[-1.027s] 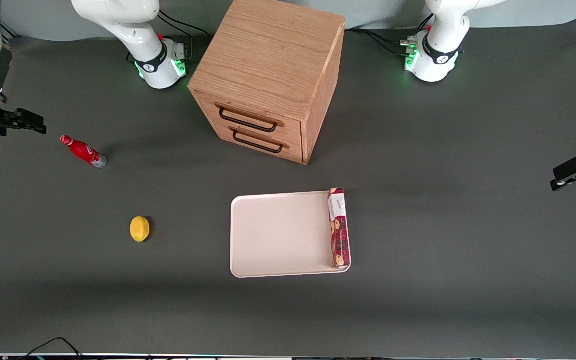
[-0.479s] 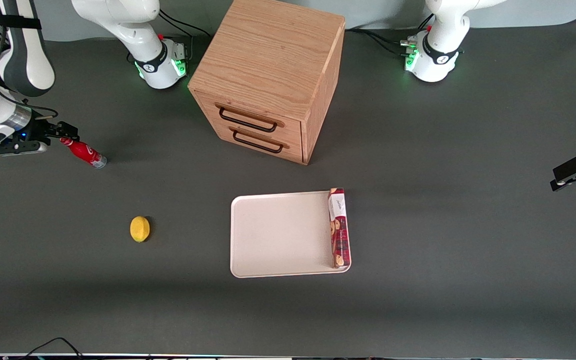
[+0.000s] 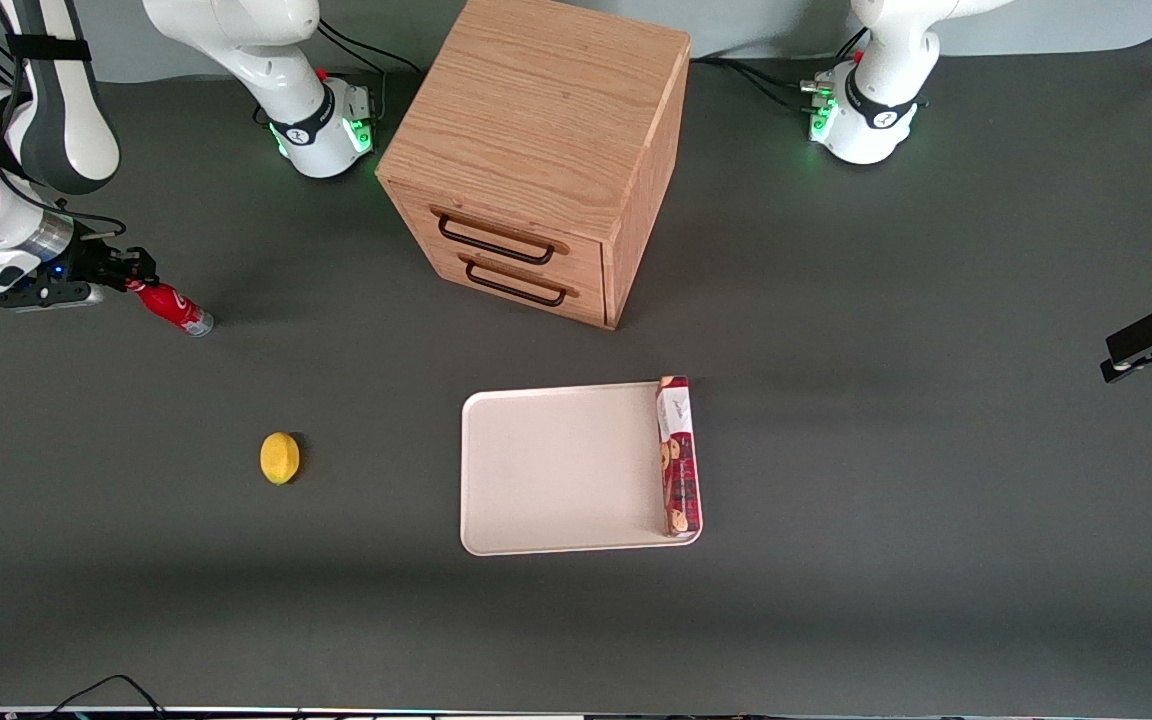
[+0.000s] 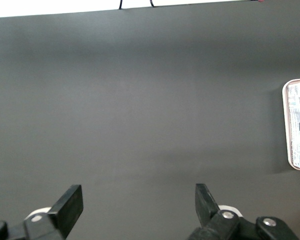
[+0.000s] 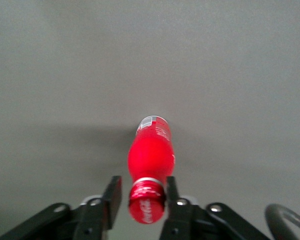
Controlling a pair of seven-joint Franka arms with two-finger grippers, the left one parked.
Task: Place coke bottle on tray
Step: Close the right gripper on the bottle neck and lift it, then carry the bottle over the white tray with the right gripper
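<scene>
The coke bottle [image 3: 174, 309] lies on its side on the dark table toward the working arm's end; it is red with a clear silvery base. My right gripper [image 3: 136, 277] is low at the bottle's cap end. In the right wrist view the bottle [image 5: 151, 155] points away from the camera, and its red cap sits between the fingers of the gripper [image 5: 142, 195]. The jaws are open: one finger is at the cap, the other stands a little apart from it. The off-white tray [image 3: 556, 470] lies flat near the table's middle, nearer to the front camera than the bottle.
A long red cookie box [image 3: 677, 455] lies in the tray along the edge toward the parked arm. A yellow lemon [image 3: 280, 458] lies between bottle and tray, nearer the camera. A wooden two-drawer cabinet [image 3: 536, 150] stands farther from the camera than the tray.
My right gripper came down from the table's end to the bottle and has slid on over its cap. The bottle has not moved.
</scene>
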